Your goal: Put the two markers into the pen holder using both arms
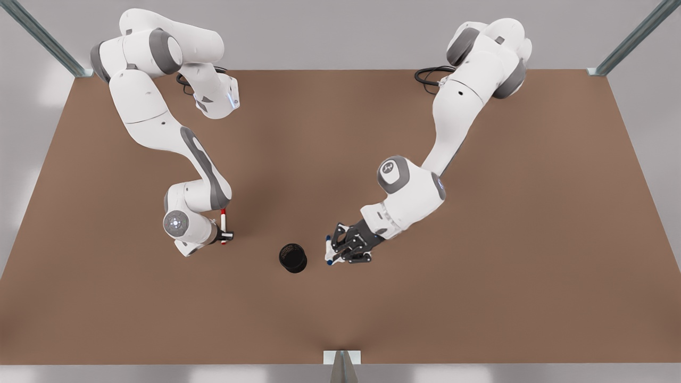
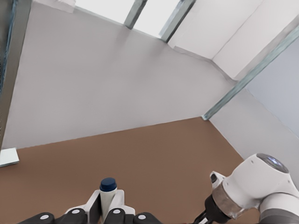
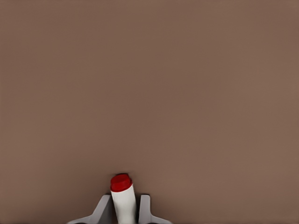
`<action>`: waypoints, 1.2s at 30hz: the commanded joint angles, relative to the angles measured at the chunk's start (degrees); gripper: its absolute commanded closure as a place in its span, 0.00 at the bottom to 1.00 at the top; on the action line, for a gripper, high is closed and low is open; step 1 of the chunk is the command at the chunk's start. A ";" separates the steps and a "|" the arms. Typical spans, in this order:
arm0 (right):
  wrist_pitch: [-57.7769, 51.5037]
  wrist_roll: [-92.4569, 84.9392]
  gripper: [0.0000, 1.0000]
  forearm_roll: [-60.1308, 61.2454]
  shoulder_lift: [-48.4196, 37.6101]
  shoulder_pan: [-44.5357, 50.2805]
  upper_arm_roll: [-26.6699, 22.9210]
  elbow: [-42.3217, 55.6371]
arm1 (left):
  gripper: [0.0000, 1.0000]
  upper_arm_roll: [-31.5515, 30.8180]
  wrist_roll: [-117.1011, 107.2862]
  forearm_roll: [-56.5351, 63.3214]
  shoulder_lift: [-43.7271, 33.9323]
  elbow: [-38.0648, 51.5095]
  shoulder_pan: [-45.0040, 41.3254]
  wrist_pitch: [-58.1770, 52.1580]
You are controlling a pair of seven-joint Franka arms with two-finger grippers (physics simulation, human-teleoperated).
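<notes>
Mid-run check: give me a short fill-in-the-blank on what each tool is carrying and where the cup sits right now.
1. The left tool, on the front view's right, is shut on the marker with the ____ cap.
2. The right tool is shut on the marker with the ____ cap.
3. The pen holder stands on the table ____ the two tools.
4. So far the pen holder contains ____ markers.

Missing words: blue; red; between; no

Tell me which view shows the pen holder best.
The front view: the pen holder stands whole on the table, between the right gripper with the red marker and the left gripper with the blue marker. The wrist views frame markers, not the holder.
</notes>
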 commanded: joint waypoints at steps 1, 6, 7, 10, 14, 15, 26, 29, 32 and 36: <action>0.23 0.61 0.64 0.03 -0.03 -0.04 0.01 -0.03 | 0.79 0.02 -13.51 -1.03 3.98 4.78 -3.54 17.36; -0.65 0.78 0.79 0.03 -1.69 0.40 0.18 1.29 | 0.79 2.48 -14.13 -0.94 7.58 8.74 -10.84 22.54; -1.78 0.70 0.79 -0.06 -2.75 0.49 0.27 2.17 | 0.79 3.54 -14.13 -0.94 8.37 8.91 -11.72 23.77; -5.13 0.26 0.79 -2.43 -5.30 0.84 0.62 9.81 | 0.79 10.56 -14.22 -0.85 10.75 10.14 -15.32 28.78; -7.15 0.43 0.79 -2.61 -6.09 1.02 5.72 20.18 | 0.79 11.62 -14.30 -0.85 12.86 11.81 -16.82 30.37; -7.24 0.35 0.79 -2.61 -6.00 1.63 6.60 23.88 | 0.79 11.62 -14.39 -0.85 13.30 11.81 -17.17 30.72; -3.46 0.35 0.79 -3.22 -4.77 4.71 6.51 32.58 | 0.79 14.00 -14.48 0.47 19.89 14.98 -20.34 30.81; -3.55 -0.09 0.79 -3.31 -4.77 4.27 6.51 32.49 | 0.79 14.08 -14.48 0.47 19.98 14.98 -20.86 30.81; -3.55 -0.09 0.79 -3.22 -4.77 4.18 6.51 32.49 | 0.79 15.05 -14.57 0.55 20.07 14.89 -22.09 31.07; -3.46 -0.09 0.79 -3.22 -4.77 4.09 6.51 32.49 | 0.00 17.60 -14.48 2.22 20.68 14.45 -24.11 32.92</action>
